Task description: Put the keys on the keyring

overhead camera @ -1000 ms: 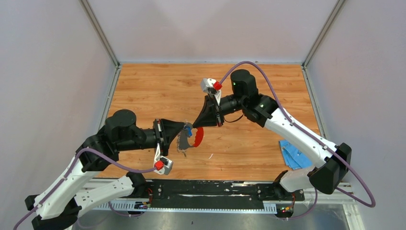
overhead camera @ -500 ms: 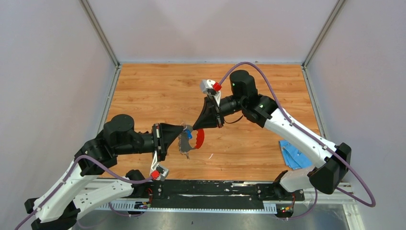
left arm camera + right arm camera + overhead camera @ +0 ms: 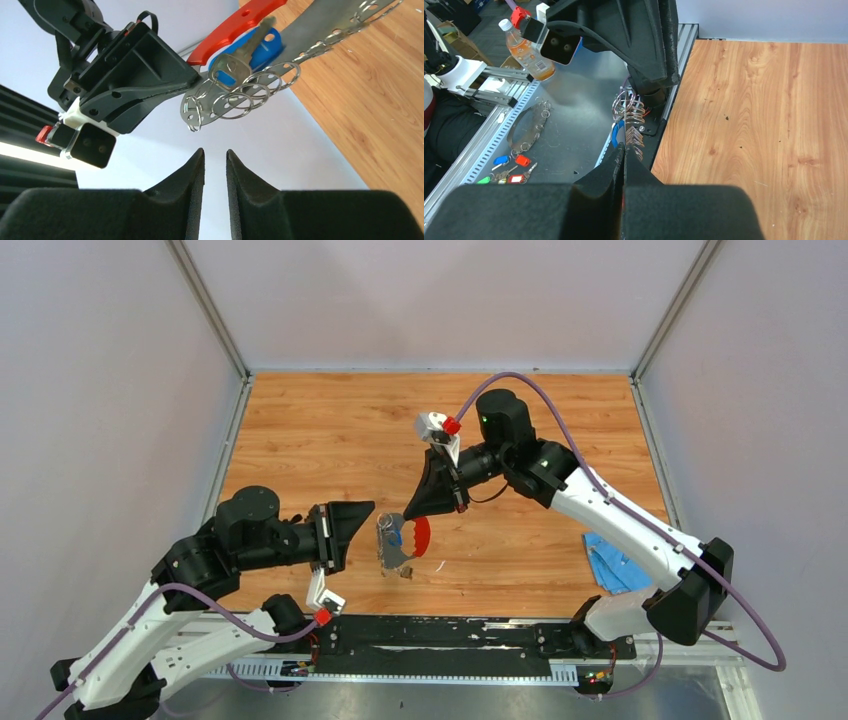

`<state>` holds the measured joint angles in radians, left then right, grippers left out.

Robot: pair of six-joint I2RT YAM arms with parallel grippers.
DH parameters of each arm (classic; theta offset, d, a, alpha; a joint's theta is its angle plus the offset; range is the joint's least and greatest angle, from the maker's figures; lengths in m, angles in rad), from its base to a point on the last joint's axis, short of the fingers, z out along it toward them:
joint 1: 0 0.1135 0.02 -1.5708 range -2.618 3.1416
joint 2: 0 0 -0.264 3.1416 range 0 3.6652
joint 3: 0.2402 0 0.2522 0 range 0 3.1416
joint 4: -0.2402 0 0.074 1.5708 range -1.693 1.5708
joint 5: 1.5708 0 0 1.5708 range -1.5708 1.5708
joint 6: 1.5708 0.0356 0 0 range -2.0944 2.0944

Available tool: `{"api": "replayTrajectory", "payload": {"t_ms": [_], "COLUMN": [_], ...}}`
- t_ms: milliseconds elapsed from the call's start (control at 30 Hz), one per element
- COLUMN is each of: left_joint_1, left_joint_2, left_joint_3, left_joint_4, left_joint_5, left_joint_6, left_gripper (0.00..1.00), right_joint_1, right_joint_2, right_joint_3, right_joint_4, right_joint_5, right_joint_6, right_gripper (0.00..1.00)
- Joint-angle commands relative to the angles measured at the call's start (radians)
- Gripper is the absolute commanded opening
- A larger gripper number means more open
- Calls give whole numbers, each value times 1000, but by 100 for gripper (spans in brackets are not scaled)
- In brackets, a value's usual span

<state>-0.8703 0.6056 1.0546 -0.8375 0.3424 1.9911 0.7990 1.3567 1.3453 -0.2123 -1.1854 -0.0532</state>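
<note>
Right gripper clamped tight on keyring, presenting it before left gripper, which is narrowly parted and empty. Blue-headed key apparently threaded.

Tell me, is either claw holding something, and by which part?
The right gripper pinches the keyring at the end of its red loop; the left gripper holds nothing.

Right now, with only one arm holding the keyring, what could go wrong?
The right gripper alone pinches the keyring in mid-air; it may swing or slip. The blue-headed key seems loosely hung and might slide off. The left gripper, barely open, could snag the wire rings.
</note>
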Motion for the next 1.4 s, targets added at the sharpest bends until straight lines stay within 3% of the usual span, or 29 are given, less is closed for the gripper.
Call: {"api": "replayTrajectory", "payload": {"t_ms": [0, 133, 333, 667, 1033, 1200, 1367], "left_joint_1": [0, 0, -1, 0, -1, 0, -1], "left_joint_2": [-8, -16, -37, -35, 16, 15, -6], "left_joint_3": [11, 10, 8, -24, -28, -38, -56], "left_joint_4": [-38, -37, -34, -31, -23, 18, 52], "left_joint_5": [-20, 14, 102, 171, 137, 145, 143], "left_joint_6": [80, 89, 98, 142, 267, 274, 267], "left_gripper": [26, 28, 42, 42, 43, 38, 22], "right_joint_1": [15, 19, 20, 23, 33, 34, 33], "right_joint_2": [-14, -18, -19, 0, 20, 27, 33], "right_joint_3": [18, 18, 14, 29, 39, 41, 41], "right_joint_4": [-15, -14, -14, -10, -10, -9, -11], "right_joint_5": [-44, -38, -34, -33, -47, -46, -45], "right_joint_6": [-7, -6, -5, 4, 13, 13, 14], "right_gripper": [0, 0, 0, 0, 0, 0, 0]}}
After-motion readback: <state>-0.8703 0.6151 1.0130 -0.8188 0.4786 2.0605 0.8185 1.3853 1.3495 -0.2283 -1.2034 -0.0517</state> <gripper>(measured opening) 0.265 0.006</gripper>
